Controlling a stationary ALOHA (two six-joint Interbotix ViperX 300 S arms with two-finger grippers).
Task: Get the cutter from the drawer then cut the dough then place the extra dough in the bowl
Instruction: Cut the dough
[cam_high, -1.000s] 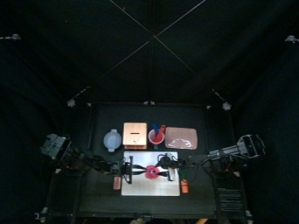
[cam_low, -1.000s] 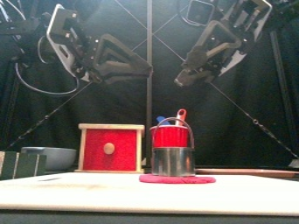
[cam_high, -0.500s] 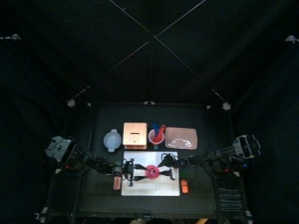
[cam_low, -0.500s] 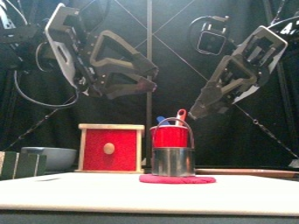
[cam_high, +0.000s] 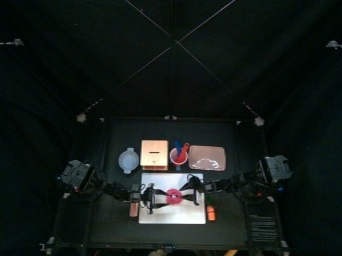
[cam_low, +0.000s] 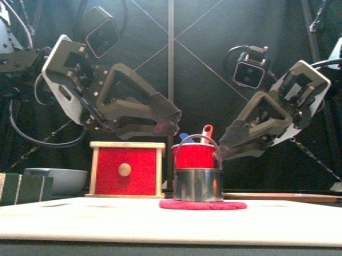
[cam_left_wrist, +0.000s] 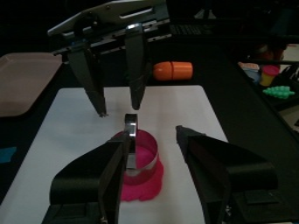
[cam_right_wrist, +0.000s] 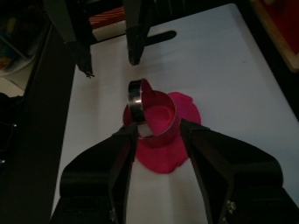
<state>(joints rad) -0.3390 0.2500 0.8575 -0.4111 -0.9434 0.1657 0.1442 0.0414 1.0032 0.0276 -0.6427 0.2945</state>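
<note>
As wrist views alone reveal, left gripper (cam_left_wrist: 151, 136) and right gripper (cam_right_wrist: 159, 129) gape, flanking the mid-frame cutter (cam_left_wrist: 132, 131). Dough (cam_left_wrist: 142, 182) lies beneath.

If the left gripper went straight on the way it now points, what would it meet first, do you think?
The left gripper would most likely meet the right gripper first, facing it from across the metal cutter; depth is unclear.

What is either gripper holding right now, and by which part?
Nothing. The left gripper and right gripper are open; the cutter stands ungripped on the dough.
</note>
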